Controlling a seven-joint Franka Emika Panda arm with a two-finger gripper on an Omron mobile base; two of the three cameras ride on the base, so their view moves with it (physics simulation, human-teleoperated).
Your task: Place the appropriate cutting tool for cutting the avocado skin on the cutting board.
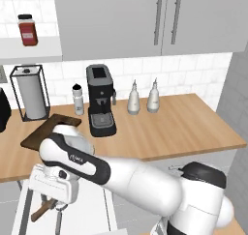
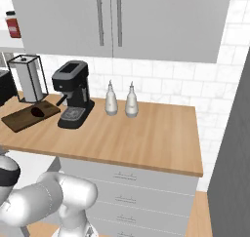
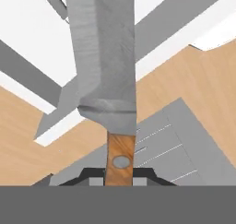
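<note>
My gripper [image 3: 120, 172] is shut on the light brown wooden handle of the knife [image 3: 106, 57], whose broad silver blade runs away from the hand. In the left base view the hand hangs low, in front of and below the counter's front edge, with the knife handle [image 1: 42, 209] sticking out under the gripper [image 1: 54, 204]. The dark brown cutting board [image 2: 19, 118] lies at the left of the counter, and the small dark avocado [image 2: 37, 112] rests on it. My arm covers part of the cutting board [image 1: 46, 130] in the left base view.
A black coffee machine [image 1: 100, 101] stands right beside the board. A paper towel holder [image 1: 31, 91] and a shaker [image 1: 78, 99] are behind it. Two white bottles [image 1: 134, 98] stand further right. Drawers [image 2: 122, 192] sit under the counter.
</note>
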